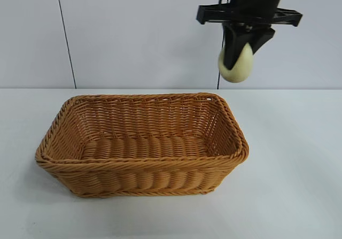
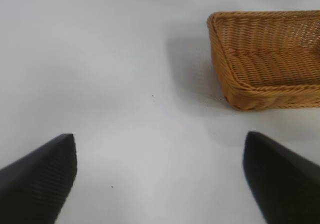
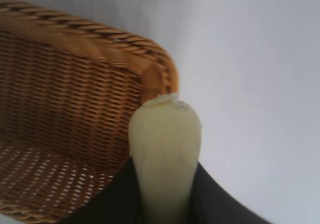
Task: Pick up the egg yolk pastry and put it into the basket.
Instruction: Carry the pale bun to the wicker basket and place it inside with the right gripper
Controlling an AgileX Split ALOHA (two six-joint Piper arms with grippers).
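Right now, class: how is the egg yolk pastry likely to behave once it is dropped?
The egg yolk pastry looks rounded, so it may roll. The right claw grips it and dents it, so it seems fairly soft. It probably weighs little.

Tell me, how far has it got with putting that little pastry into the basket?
The pick-up looks done: the right gripper is shut on the egg yolk pastry and holds it in the air above the basket's far right corner. In hand is the carry across. Left to do: lower it over the basket, which holds nothing yet, and let go. The left gripper sits open above the table, beside the basket.
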